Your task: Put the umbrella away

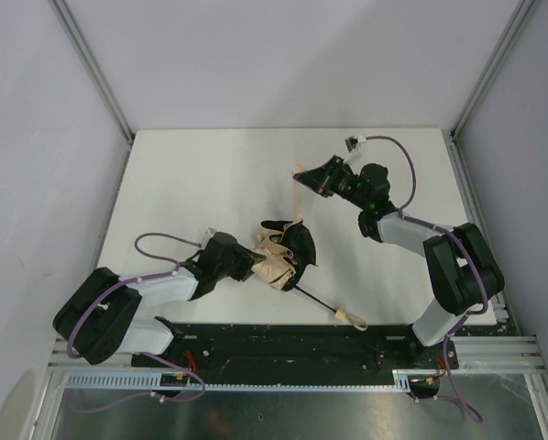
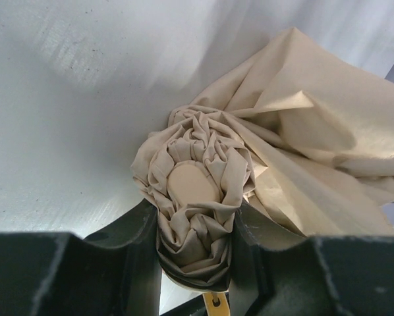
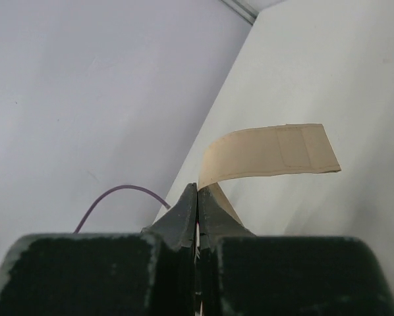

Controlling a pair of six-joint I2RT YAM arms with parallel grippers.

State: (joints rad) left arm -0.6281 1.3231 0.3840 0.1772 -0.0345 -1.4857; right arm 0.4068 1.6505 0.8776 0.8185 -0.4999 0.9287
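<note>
The umbrella lies half folded near the table's middle, beige fabric bunched, with dark folds on its right side. Its thin black shaft runs toward the near edge and ends at the pale handle. My left gripper is shut on the gathered top of the canopy, one finger on each side of the fabric. Farther back, my right gripper is shut, pinching the umbrella's beige closure strap. The strap curls out from between the fingertips.
The white table is boxed in by pale walls with metal corner posts. A black base rail runs along the near edge. Purple cables loop off both arms.
</note>
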